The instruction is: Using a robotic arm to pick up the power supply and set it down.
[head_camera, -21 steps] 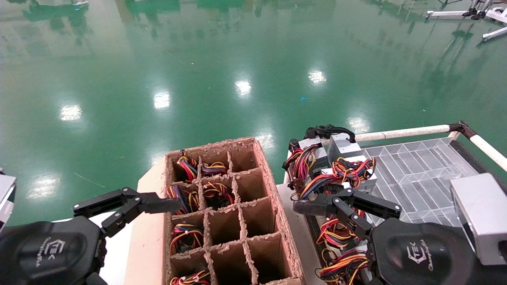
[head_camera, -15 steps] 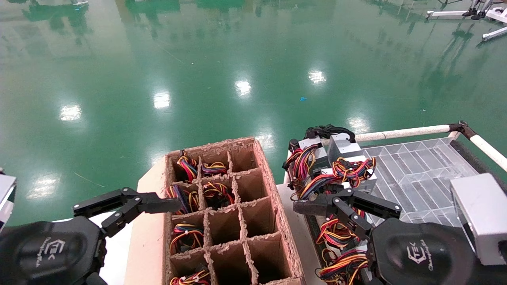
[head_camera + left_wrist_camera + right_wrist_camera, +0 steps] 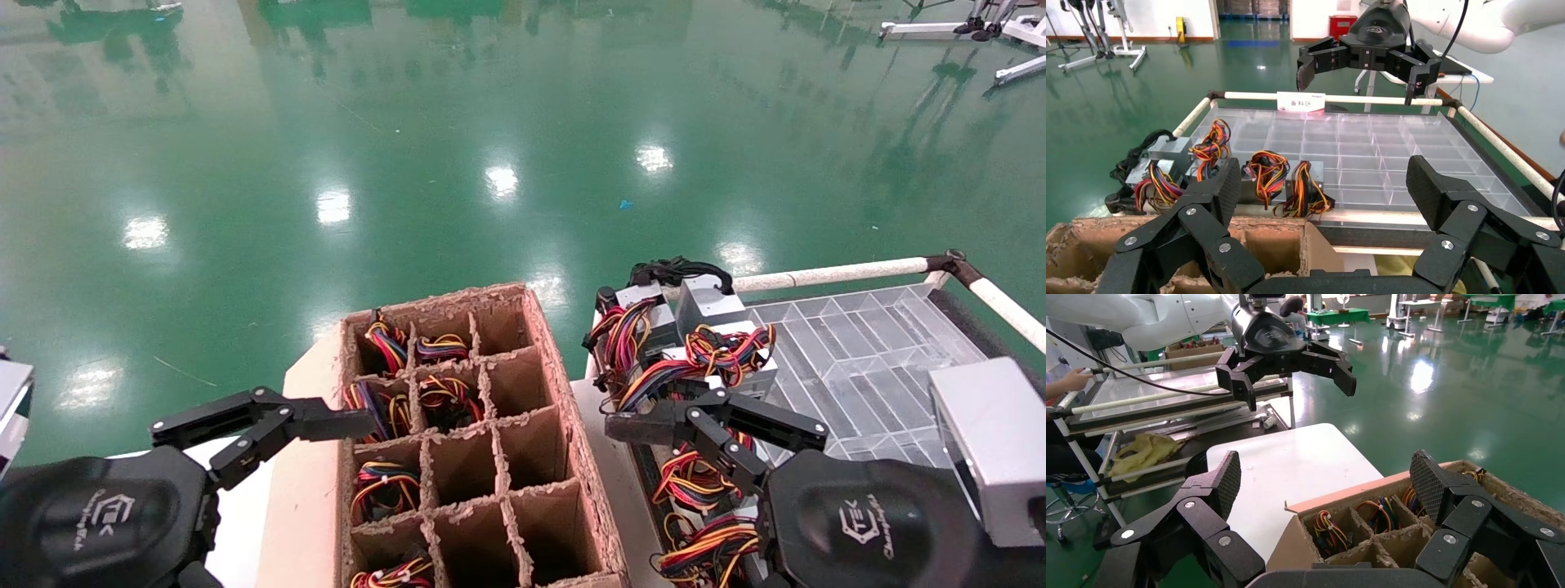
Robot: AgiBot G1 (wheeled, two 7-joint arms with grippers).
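Just beyond the wide-open, empty right pincer (image 3: pixel 709 429) lies the power supply (image 3: pixel 739 363), a small silver-grey metal box under looped red, yellow, orange and black wires, while the left pincer (image 3: pixel 263 425) is also spread open.

In the head view the cardboard divider box (image 3: pixel 482 441) is cut off at its near end by the frame. Inside its cells only wire loops show; the power supply bodies are hidden. Beside the box, the right end effector (image 3: pixel 711 429) covers part of the power supply (image 3: pixel 719 359) pile. The label (image 3: pixel 1302 102) on the tray rail reads 备料区.
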